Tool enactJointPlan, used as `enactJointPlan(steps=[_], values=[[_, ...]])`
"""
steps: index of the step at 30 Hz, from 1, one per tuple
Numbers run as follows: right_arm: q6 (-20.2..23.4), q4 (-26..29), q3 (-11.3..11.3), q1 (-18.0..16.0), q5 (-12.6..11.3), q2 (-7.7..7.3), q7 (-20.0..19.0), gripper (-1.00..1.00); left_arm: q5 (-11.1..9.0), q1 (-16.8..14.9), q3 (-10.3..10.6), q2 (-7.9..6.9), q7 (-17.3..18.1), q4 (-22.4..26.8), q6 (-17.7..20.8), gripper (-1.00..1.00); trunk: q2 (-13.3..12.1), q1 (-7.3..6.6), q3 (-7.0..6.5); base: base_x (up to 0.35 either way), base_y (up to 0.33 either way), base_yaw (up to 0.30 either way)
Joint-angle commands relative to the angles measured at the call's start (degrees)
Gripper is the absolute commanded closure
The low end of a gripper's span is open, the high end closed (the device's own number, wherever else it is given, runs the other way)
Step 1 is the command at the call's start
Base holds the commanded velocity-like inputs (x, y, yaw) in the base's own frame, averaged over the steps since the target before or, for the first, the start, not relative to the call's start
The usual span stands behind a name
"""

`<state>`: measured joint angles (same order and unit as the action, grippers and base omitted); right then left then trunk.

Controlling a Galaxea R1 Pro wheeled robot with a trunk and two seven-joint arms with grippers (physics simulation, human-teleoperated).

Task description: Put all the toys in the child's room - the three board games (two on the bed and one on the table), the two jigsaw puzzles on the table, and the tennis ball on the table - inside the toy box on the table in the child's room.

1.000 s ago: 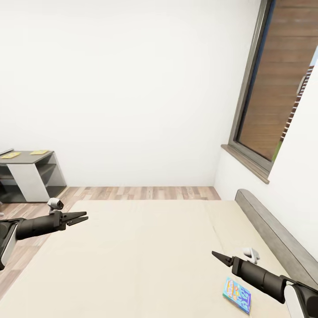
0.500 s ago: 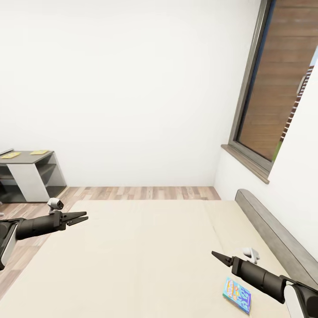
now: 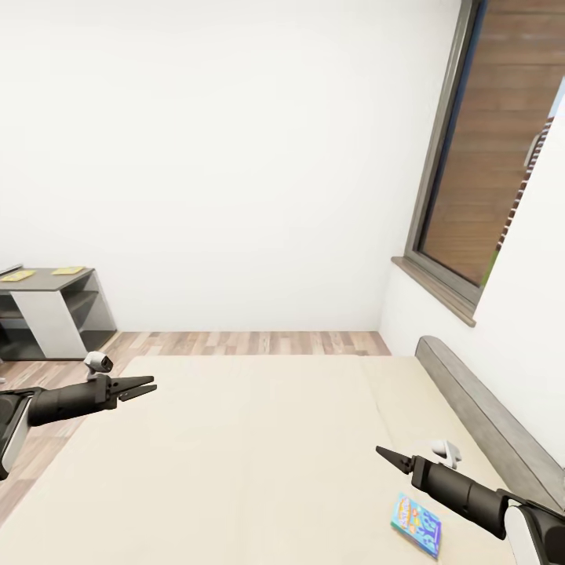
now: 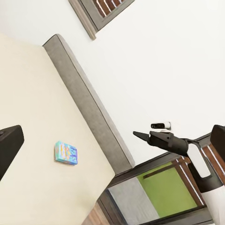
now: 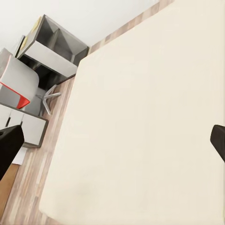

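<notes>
So the robot's parked at the bed [image 3: 259,447], a wide beige mattress with a seam running down it and a low grey headboard [image 3: 486,408] on the right side. Both arms are held out over the mattress, well apart from each other.

Left tool [image 3: 141,385] hovers above the near-left part of the bed, prongs slightly apart, nothing in them. Right tool [image 3: 390,457] hangs over the right part of the bed, pointing toward the far-left; it tapers to what looks like a single tip in the head view, but the right wrist view shows the prongs wide open, empty.

1 blue game [image 3: 416,524] lies flat on the mattress near the headboard, just below the right arm in the head view but not touching it. You can spot it from the left wrist camera too [image 4: 65,153], lying alone on the beige near the headboard.

Far-left there's a dark cabinet [image 3: 55,314] with white sides on the plank floor [image 3: 251,342], with 2 flat yellowish things [image 3: 69,271] on top, too small to read. A grey-framed window [image 3: 471,157] sits in the right wall. The right wrist view shows a chair [image 5: 18,84] with a red bit beside that cabinet.
</notes>
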<state>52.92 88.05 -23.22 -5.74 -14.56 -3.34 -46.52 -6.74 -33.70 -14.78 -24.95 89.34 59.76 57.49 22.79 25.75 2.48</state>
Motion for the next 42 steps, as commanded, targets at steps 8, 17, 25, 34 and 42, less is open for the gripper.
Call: enactJointPlan(steps=[8,17,25,34,42], values=[[0.25,0.01,-0.07,-0.06,0.06,-0.02,-0.24,-1.0,0.03,-0.05,0.01,-0.01,0.28,0.01,0.61,-1.0,0.13,0.04,0.14,0.0,-0.026,0.0],[0.25,0.01,-0.07,-0.06,0.06,-0.01,-0.24,-1.0,0.03,-0.05,0.01,-0.01,0.26,0.01,0.59,-1.0,0.13,0.04,0.14,0.0,-0.005,0.0],[0.25,0.01,-0.07,-0.06,0.06,-0.06,-0.24,-1.0,0.04,-0.05,0.01,-0.01,0.23,0.01,0.61,-1.0,0.13,0.04,0.14,0.0,-0.008,0.0],[0.25,0.01,-0.07,-0.06,0.06,-0.08,-0.24,-1.0,0.03,-0.05,0.01,-0.01,0.24,0.01,0.61,-1.0,0.13,0.04,0.14,0.0,-0.098,0.0],[0.29,0.01,-0.07,-0.06,0.06,-0.08,-0.24,-1.0,0.03,-0.05,0.01,-0.01,0.25,0.01,0.61,-1.0,0.13,0.04,0.14,0.0,-0.154,0.0]])
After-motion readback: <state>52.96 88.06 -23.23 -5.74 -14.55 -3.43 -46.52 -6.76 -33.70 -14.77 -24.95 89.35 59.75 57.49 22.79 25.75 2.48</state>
